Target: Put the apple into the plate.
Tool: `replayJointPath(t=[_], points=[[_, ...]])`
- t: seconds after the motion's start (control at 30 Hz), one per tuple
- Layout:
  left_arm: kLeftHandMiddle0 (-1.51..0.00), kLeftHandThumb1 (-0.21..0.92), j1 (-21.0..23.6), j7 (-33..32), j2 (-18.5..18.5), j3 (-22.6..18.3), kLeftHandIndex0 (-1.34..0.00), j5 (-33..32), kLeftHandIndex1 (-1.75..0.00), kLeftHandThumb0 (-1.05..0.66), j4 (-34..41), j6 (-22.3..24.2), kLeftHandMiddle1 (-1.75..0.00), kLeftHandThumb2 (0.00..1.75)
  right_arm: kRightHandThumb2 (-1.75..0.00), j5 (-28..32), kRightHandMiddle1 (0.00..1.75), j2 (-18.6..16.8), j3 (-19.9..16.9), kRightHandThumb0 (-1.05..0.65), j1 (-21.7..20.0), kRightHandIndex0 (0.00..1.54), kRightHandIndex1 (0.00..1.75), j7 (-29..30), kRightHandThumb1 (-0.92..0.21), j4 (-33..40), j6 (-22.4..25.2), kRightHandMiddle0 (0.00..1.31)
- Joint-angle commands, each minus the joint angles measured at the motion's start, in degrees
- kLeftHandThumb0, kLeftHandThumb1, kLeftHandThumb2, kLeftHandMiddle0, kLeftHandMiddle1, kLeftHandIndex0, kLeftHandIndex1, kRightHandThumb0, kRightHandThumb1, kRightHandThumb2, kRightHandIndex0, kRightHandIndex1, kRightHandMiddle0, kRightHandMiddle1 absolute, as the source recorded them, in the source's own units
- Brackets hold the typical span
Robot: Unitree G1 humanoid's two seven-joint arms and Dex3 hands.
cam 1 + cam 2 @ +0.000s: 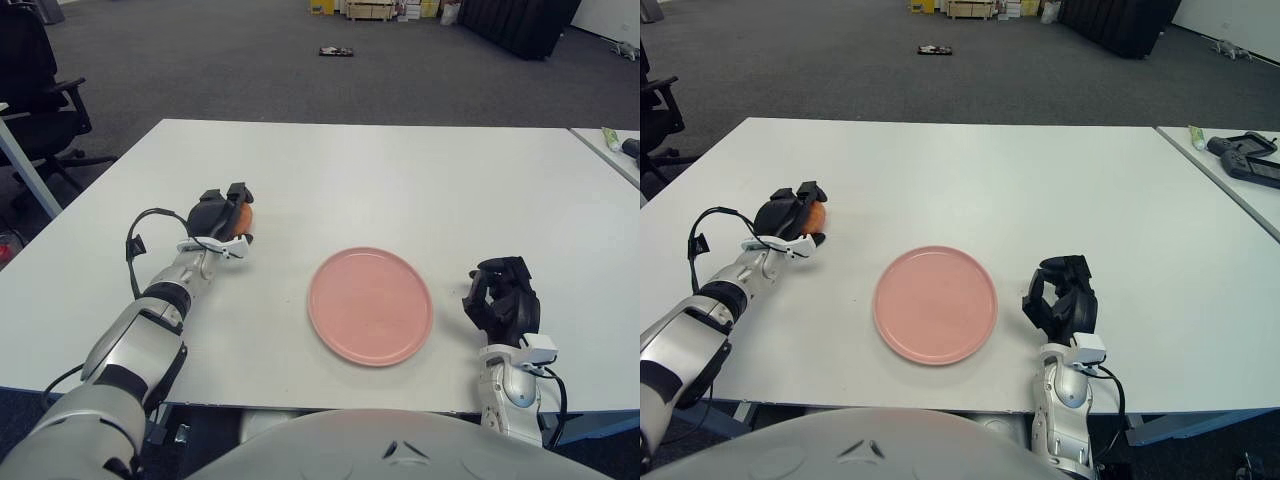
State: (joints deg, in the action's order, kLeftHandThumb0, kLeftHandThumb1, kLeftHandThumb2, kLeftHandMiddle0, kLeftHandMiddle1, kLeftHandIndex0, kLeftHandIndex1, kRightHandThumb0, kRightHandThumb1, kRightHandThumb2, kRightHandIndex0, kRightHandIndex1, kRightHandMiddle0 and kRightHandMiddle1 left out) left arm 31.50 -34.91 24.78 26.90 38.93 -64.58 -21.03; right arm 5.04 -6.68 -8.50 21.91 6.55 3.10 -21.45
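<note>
The reddish apple (243, 215) shows on the white table (400, 180), left of centre, mostly covered by my left hand (222, 212), whose dark fingers are curled around it. The pink plate (370, 305) lies flat and bare near the table's front edge, to the right of the apple and apart from it. My right hand (503, 297) shows to the right of the plate, fingers curled, holding nothing.
A second table (612, 150) with a dark controller (1245, 160) stands at the far right. An office chair (35, 90) is at the far left on the grey carpet. Boxes and dark objects stand far back on the floor.
</note>
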Motion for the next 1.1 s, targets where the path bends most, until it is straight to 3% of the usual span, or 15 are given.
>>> replayJointPath(t=[0.0, 0.13, 0.3, 0.7, 0.93, 1.07], points=[[-1.28, 0.37, 0.1, -1.2, 1.4, -0.2, -0.56, 0.7, -1.75, -0.45, 3.2, -1.0, -1.75, 1.25, -0.93, -0.5, 1.75, -0.2, 0.1, -0.39, -0.8, 0.80, 1.75, 0.2, -0.63, -0.1, -0.2, 0.38], [-1.28, 0.37, -0.4, -1.8, 2.0, -0.4, -0.56, 1.3, -1.75, -0.45, 5.7, -1.4, -1.75, 1.25, -0.93, -0.4, 1.75, -0.3, 0.1, -0.39, -0.8, 0.80, 1.75, 0.2, -0.63, -0.2, -0.5, 0.38], [-1.28, 0.37, -2.8, -1.1, 4.6, -2.0, -0.56, 1.9, -1.75, -0.45, 17.7, -1.6, -1.75, 1.25, -0.92, -0.1, 1.75, -0.5, 0.1, -0.39, -0.8, 0.80, 1.75, 0.4, -0.63, 0.2, 0.6, 0.37], [-1.26, 0.38, -7.3, -0.7, 6.0, -5.0, -0.55, 2.8, -1.75, -0.45, 29.5, -1.1, -1.75, 1.23, -0.92, -0.7, 1.75, -0.5, 0.1, -0.39, -0.7, 0.80, 1.75, 0.8, -0.64, 0.3, 1.1, 0.37], [-1.29, 0.33, -12.5, 4.8, 6.6, -8.1, -0.59, 0.9, -1.75, -0.46, 42.9, -0.6, -1.75, 1.30, -0.92, -0.4, 1.75, -0.2, 0.2, -0.39, -0.8, 0.80, 1.75, 0.4, -0.64, -0.1, 0.4, 0.37], [-1.31, 0.27, -15.3, 7.9, 5.3, -9.9, -0.64, -2.6, -1.75, -0.48, 48.8, -3.6, -1.75, 1.37, -0.91, -0.3, 1.75, -0.2, 0.1, -0.39, -0.8, 0.79, 1.75, 0.4, -0.65, -0.3, 0.4, 0.36]])
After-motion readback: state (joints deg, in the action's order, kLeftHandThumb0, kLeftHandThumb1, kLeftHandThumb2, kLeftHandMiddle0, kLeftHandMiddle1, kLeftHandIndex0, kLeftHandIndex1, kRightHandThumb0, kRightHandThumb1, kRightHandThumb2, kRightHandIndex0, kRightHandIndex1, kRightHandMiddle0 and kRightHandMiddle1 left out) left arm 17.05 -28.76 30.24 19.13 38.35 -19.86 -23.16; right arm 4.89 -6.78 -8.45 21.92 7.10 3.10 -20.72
